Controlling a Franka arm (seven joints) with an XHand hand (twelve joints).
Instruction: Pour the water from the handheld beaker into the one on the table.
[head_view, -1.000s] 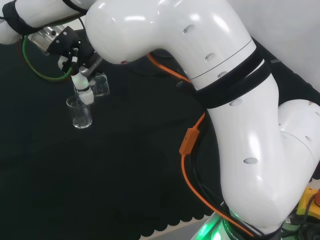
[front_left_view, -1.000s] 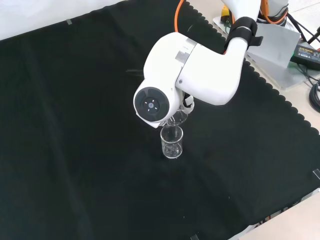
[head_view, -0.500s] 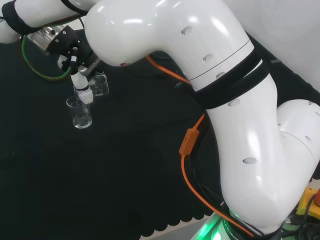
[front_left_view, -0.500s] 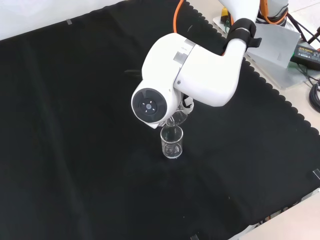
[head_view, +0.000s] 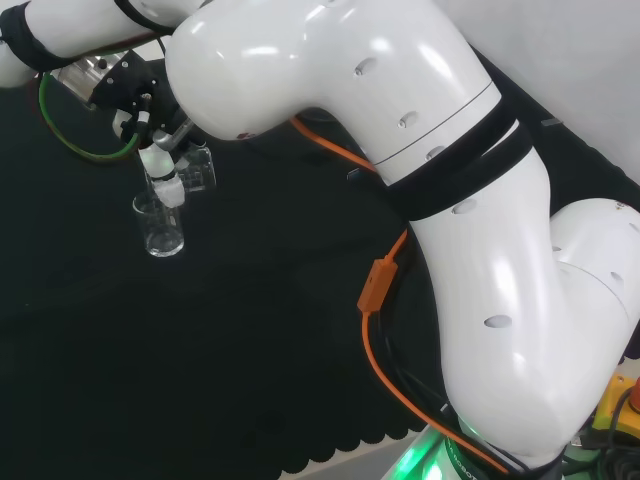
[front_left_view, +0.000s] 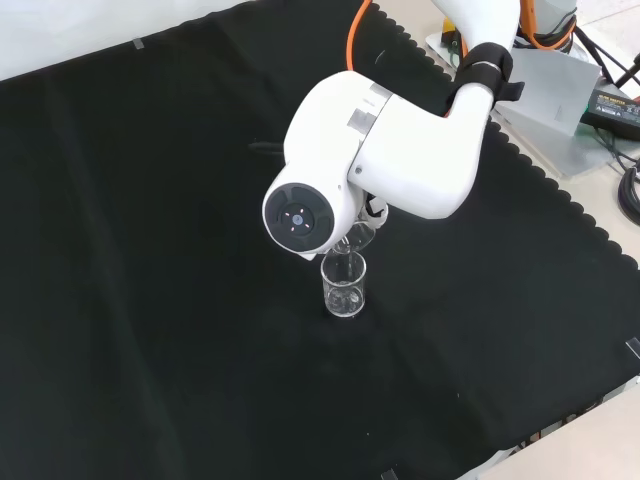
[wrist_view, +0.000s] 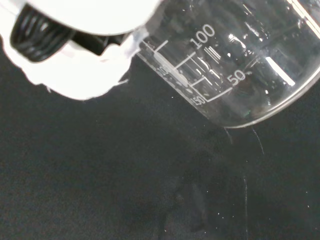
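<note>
The handheld beaker (head_view: 200, 168) is held tipped in the hand (head_view: 160, 160), fingers curled round its clear wall, lip just above the table beaker (head_view: 162, 228), which stands upright on the surface (head_view: 250, 350) directly below the hand. Clear glass or plastic is judged light, rigid, slippery and breakable, so hold is best kept on the side wall, away from the rim. In the front view the hand is largely hidden behind the white arm link (front_left_view: 380, 160).
</note>
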